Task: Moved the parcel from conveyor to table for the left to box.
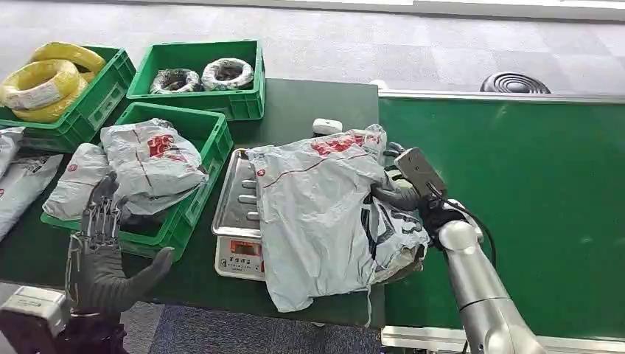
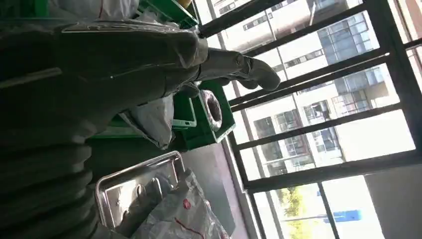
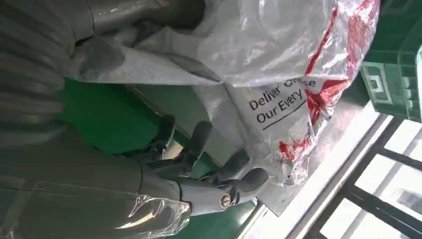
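Releasing grey parcel [image 1: 317, 214] over scale [image 1: 237, 221], seemingly: right hand [image 1: 402, 193]; left hand [image 1: 99, 251] fingers apart, empty.

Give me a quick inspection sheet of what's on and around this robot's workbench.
Surface: dark green table; green conveyor beside it.
Job's things: grey parcel draped over a scale; green box already holds parcels.
Clutter: crate of yellow coils; crate of wrapped rolls.
Robot hands: right robot hand releases the parcel; left robot hand open, empty.
Cables: black cable along the right wrist.
Surroundings: grey floor; windows in the wrist views.
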